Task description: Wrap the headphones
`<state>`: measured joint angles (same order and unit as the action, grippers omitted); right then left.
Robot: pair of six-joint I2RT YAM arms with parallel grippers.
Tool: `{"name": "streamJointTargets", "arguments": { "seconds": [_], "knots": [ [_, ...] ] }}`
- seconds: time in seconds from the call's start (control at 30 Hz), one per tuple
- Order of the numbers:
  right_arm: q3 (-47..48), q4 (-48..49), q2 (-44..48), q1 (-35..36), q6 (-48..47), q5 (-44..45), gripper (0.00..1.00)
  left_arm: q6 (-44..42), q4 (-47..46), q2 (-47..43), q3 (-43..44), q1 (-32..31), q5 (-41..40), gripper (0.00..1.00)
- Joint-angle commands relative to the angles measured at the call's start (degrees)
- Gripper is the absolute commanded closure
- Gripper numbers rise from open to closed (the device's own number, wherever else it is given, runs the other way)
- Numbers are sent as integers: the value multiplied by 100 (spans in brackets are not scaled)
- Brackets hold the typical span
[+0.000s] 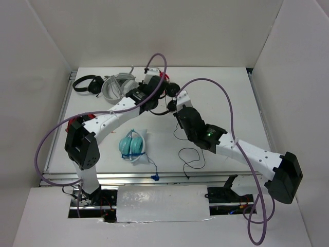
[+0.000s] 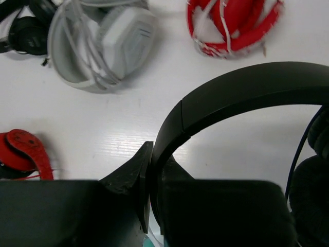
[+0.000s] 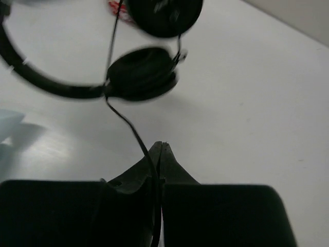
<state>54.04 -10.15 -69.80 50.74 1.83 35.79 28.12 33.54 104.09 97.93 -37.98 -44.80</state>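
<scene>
The black headphones (image 1: 171,90) hang between my two grippers near the back middle of the table. My left gripper (image 2: 150,154) is shut on their headband (image 2: 247,90), which arcs away to the right in the left wrist view. In the right wrist view the two round earcups (image 3: 141,74) hang ahead of the fingers. The thin black cable (image 3: 128,126) runs down from them into my right gripper (image 3: 160,146), which is shut on it. From above, the left gripper (image 1: 154,95) and the right gripper (image 1: 175,107) sit close together. The loose cable (image 1: 191,154) trails toward the near edge.
Grey headphones (image 1: 115,87) and another black pair (image 1: 85,83) lie at the back left. A red pair (image 1: 162,77) sits just behind the grippers. Teal headphones (image 1: 132,144) with a blue cable lie near the front, left of middle. White walls enclose the table.
</scene>
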Motion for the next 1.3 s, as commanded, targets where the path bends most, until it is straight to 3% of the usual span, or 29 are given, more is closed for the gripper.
{"name": "streamJointTargets", "arguments": {
  "seconds": [0.0, 0.2, 0.3, 0.37, 0.4, 0.6, 0.8, 0.97, 1.27],
  "knots": [
    [344, 565, -7, -318, -1534, 614, 94, -930, -681, -222, -484, -175, 487, 100],
    [335, 1594, 72, -828, -2668, 138, 92, -1774, -1568, -1030, -1591, -228, 2498, 100],
    [221, 2575, 54, -1047, -3213, 323, 80, -2029, -1605, -1172, -1795, -306, 2931, 100],
    [195, 2842, 19, -1180, -3294, 253, 74, -2179, -1692, -1242, -1970, -386, 2985, 100],
    [221, 2930, 2, -1294, -3285, 114, 66, -2257, -1710, -1277, -2023, -464, 3064, 100],
    [528, 2659, -183, -1506, -3153, -336, 57, -2425, -1666, -1242, -2094, -667, 3100, 100],
    [476, 2589, -139, -1707, -3320, -37, 49, -2381, -1570, -1207, -2094, -658, 2749, 100],
    [353, 2413, 72, -2076, -3189, -581, 49, -2399, -1605, -1313, -2129, -658, 2801, 100],
    [555, 2044, -331, -2692, -2538, -2128, 48, -2557, -1903, -1752, -2454, -667, 3811, 100]
  ]
}}
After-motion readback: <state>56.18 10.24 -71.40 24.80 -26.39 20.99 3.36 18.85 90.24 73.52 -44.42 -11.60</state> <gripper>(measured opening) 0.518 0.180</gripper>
